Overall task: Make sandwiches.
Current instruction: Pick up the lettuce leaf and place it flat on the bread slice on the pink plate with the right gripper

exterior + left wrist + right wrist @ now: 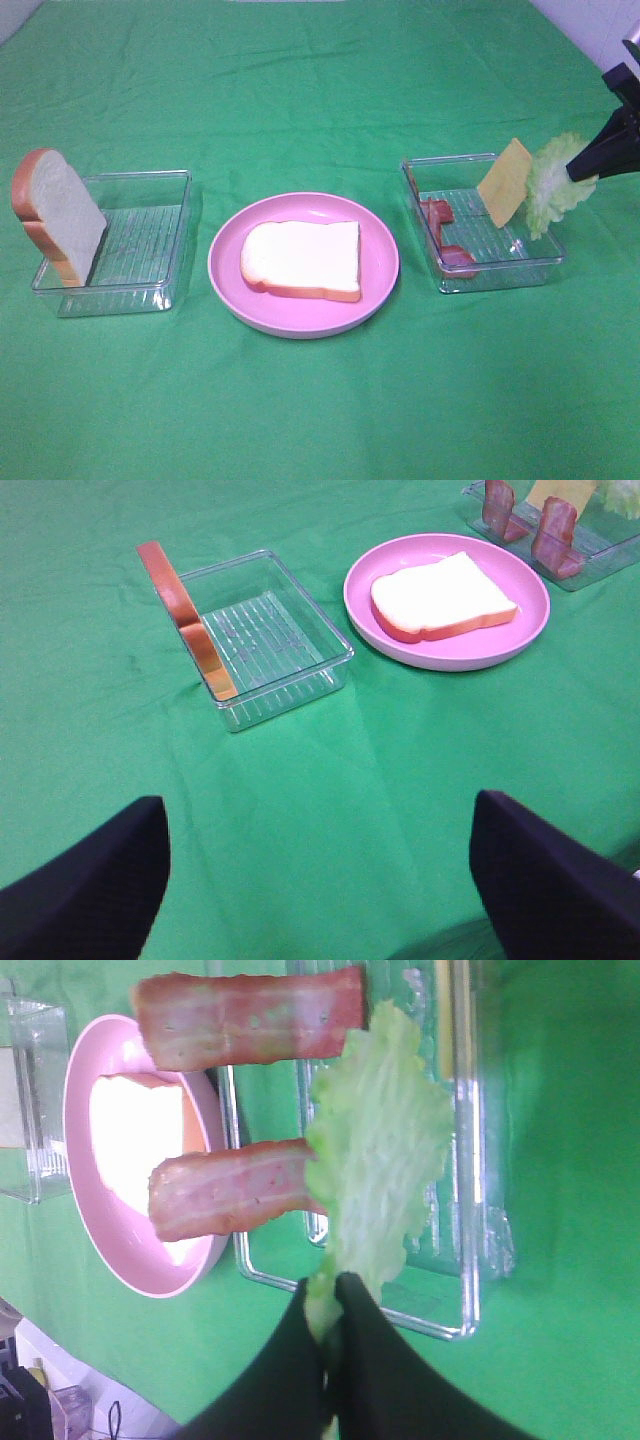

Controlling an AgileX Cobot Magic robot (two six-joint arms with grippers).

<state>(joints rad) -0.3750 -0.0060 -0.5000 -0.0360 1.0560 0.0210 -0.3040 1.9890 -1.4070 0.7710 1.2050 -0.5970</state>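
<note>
- Pinching the lettuce (380, 1160) by 1 edge, the right fingers (290, 1360) are pressed together on it. The frilly leaf hangs free below them, which should let it drape flat once lowered.
- The leaf hangs over the 3 o'clock end of the filling tray (545, 262), just beside the cheese square (505, 182). Whether its tip touches the tray I cannot tell.
- The cheese leans upright and 2 bacon strips (437, 212) stand on edge at the tray's 9 o'clock end. I judge this leaves each piece an edge to nip.
- The sandwich so far is 1 bread slice (302, 258) lying flat in the middle of the pink plate (225, 270), at 9 o'clock from the filling tray, ready as a base.
- The spare slice (60, 215) stands propped at the 9 o'clock end of the bread tray (120, 295).
- The right arm reaches in from the 3 o'clock edge of the green bench (300, 420), raised, its fingers aimed toward 9 o'clock.
- The left fingers (90, 880) are spread wide on nothing, hovering well apart from both trays, probably waiting.
</note>
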